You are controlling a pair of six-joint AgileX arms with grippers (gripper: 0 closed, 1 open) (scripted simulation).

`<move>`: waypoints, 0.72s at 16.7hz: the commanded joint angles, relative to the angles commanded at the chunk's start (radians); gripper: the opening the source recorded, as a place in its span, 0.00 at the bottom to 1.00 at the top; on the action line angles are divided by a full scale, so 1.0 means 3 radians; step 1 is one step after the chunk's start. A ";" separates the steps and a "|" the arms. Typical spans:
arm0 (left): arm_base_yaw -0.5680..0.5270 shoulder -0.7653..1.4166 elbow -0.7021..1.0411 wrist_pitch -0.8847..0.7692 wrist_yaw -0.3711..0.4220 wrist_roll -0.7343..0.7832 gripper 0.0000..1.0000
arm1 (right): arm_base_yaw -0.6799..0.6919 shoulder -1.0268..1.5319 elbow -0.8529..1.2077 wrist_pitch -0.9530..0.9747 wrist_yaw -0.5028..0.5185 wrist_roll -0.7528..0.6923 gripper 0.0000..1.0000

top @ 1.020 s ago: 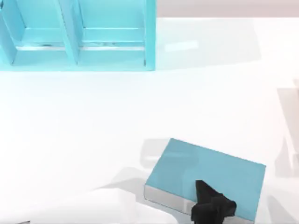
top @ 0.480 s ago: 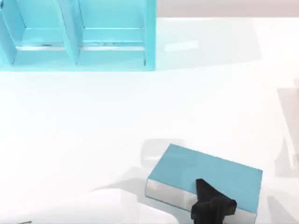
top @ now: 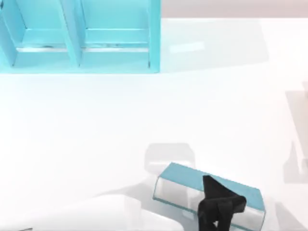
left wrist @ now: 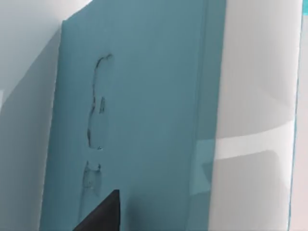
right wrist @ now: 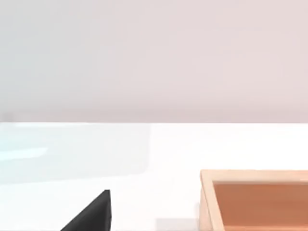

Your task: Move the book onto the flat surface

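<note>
The teal-blue book point(top: 185, 174) is at the lower right of the top view. It is tipped up on edge, so its whitish-grey page edges point(top: 174, 193) face the camera. My left gripper point(top: 217, 208) is shut on the book's near side, its black fingers across the cover. The left wrist view shows the teal cover point(left wrist: 144, 120) close up, with one black fingertip point(left wrist: 102, 214) against it. The white tabletop point(top: 96, 125) spreads wide around the book. A black fingertip point(right wrist: 94, 214) of my parked right gripper shows in the right wrist view.
A turquoise compartmented shelf point(top: 77, 38) stands at the back left. My left arm's white link point(top: 96, 214) lies along the front edge. A light wooden box point(right wrist: 260, 202) sits on the table in the right wrist view.
The book has tilted up steeply in my left gripper. Its cover looks much narrower, its page edges show taller, and its far edge has drawn toward the table's front.
</note>
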 joint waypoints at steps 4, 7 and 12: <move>0.0000 0.0000 0.0000 0.0000 0.0000 0.0000 1.00 | 0.0000 0.0000 0.0000 0.0000 0.0000 0.0000 1.00; -0.0038 0.0022 0.0025 -0.0047 0.0016 -0.0045 1.00 | 0.0000 0.0000 0.0000 0.0000 0.0000 0.0000 1.00; -0.0434 0.0276 0.0348 -0.0768 0.0236 -0.0760 1.00 | 0.0000 0.0000 0.0000 0.0000 0.0000 0.0000 1.00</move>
